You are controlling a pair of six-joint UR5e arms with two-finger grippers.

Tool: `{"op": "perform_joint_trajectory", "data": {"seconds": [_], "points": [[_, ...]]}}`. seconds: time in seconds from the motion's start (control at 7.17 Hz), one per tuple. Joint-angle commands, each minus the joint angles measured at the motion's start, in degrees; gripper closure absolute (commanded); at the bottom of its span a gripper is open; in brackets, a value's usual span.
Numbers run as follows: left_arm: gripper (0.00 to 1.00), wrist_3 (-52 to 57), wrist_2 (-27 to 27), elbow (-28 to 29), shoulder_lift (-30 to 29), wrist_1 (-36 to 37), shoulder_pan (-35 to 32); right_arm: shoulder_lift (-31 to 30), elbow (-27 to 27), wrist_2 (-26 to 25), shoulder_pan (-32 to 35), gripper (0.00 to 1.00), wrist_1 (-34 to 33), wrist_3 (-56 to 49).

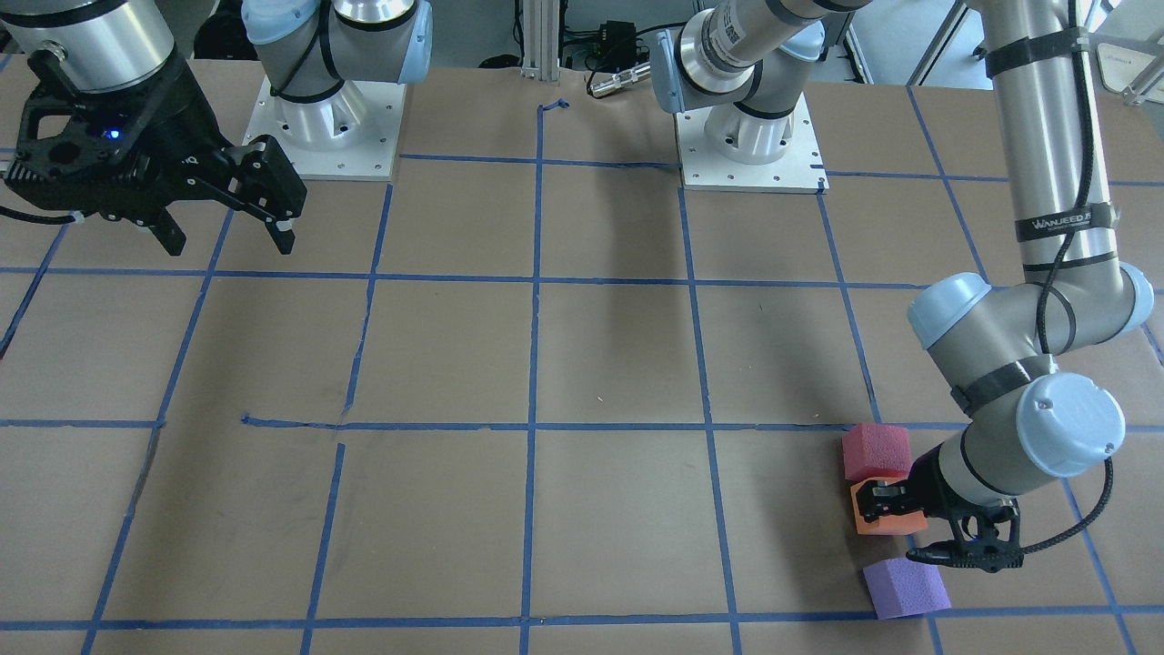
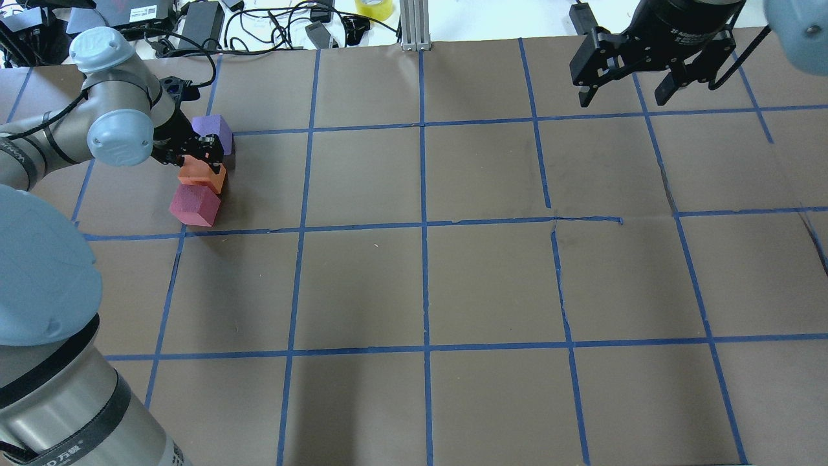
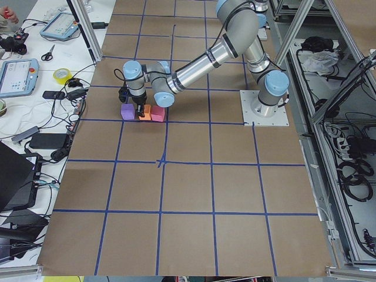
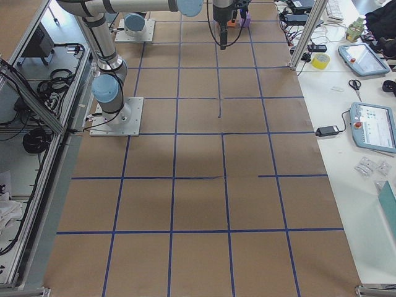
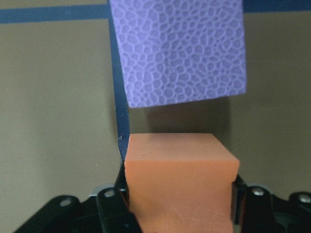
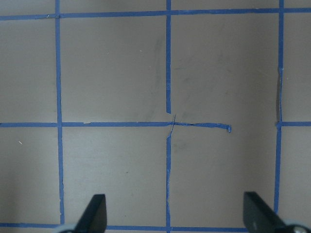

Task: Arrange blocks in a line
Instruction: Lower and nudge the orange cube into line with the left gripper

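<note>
Foam looks light, squashy; gentle mid-face squeeze. Left gripper [image 1: 900,525] pinches orange block [image 5: 180,179], purple block [image 5: 180,48] just ahead, pinkish-red block [image 1: 876,450] touching behind. Right gripper [image 2: 623,98] spread, well apart.

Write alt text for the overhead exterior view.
The left gripper holds a small orange foam cube between a purple foam cube and a pinkish-red foam cube on a brown, blue-taped table. The right gripper hangs open, top right.
</note>
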Motion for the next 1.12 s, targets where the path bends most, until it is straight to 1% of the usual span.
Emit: {"op": "perform_joint_trajectory", "data": {"seconds": [0.0, 0.14, 0.28, 0.56, 0.7, 0.84, 0.98], "points": [[0.22, -0.2, 0.1, -0.2, 0.1, 1.1, 0.2, -0.2, 0.0, 0.0, 0.0, 0.0, 0.3, 0.0], [0.15, -1.8, 0.1, -0.2, 0.1, 1.1, 0.2, -0.1, 0.0, 0.1, 0.0, 0.0, 0.2, 0.0], [0.11, -2.2, 0.0, -0.2, 0.2, 1.1, 0.2, -0.2, 0.0, 0.0, -0.1, 0.0, 0.2, 0.1], [0.08, -2.1, 0.0, 0.0, 1.2, 0.8, 0.1, -0.1, 0.0, 0.1, -0.1, 0.0, 0.2, -0.1], [0.03, -1.5, 0.1, -0.2, 1.9, 0.3, 0.1, 0.0, 0.0, 0.0, -0.1, 0.0, 0.2, 0.0], [0.01, -1.7, 0.3, 0.1, 3.3, -1.6, -1.2, 0.0, 0.0, 0.0, 0.0, 0.0, 0.2, -0.1], [0.0, -1.7, 0.0, 1.0, 6.1, -6.7, -1.9, -0.1, 0.0, 0.0, 0.0, 0.0, 0.2, 0.0]]}}
